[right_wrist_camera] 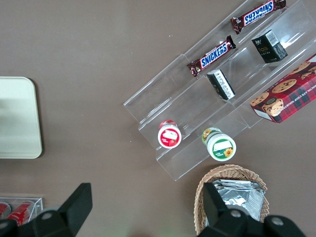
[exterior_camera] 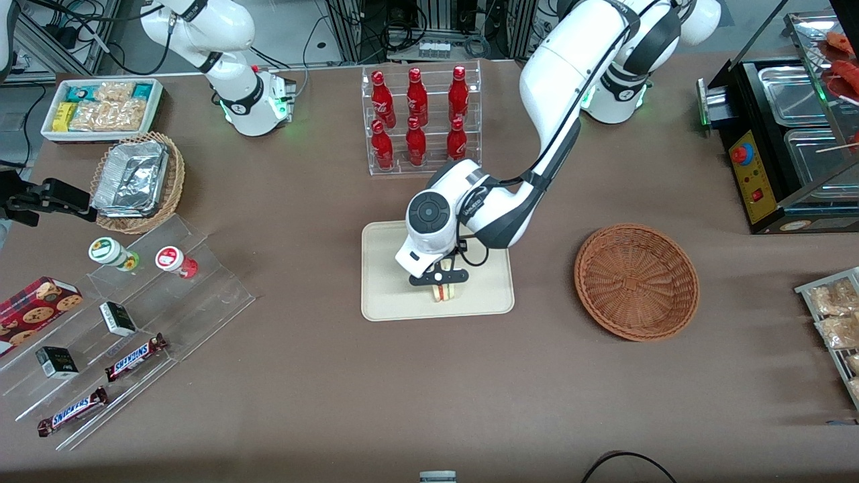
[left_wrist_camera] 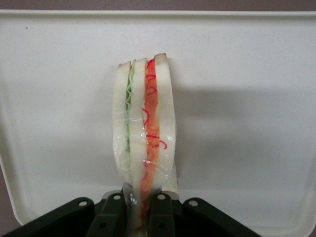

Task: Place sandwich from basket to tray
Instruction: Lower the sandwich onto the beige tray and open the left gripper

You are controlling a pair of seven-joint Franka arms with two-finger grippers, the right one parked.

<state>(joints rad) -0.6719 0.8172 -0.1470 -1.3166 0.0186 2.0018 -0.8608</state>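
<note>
My gripper [exterior_camera: 443, 282] hangs low over the cream-beige tray [exterior_camera: 389, 295], in the part nearer the front camera, and is shut on the sandwich [exterior_camera: 443, 293]. In the left wrist view the gripper [left_wrist_camera: 140, 210] pinches the wrapped wedge of sandwich [left_wrist_camera: 145, 128] at one end. Its green and red filling stripes run out over the tray [left_wrist_camera: 247, 123]. I cannot tell whether the sandwich touches the tray floor. The round reddish-brown basket [exterior_camera: 636, 282] sits beside the tray, toward the working arm's end, with nothing in it. An edge of the tray [right_wrist_camera: 17, 118] shows in the right wrist view.
A clear rack of red bottles [exterior_camera: 419, 121] stands just farther from the camera than the tray. Toward the parked arm's end are acrylic steps with Snickers bars [exterior_camera: 134, 355], a tan wicker basket of foil containers [exterior_camera: 137, 181] and a white snack box [exterior_camera: 100, 107]. A black food warmer [exterior_camera: 792, 141] stands at the working arm's end.
</note>
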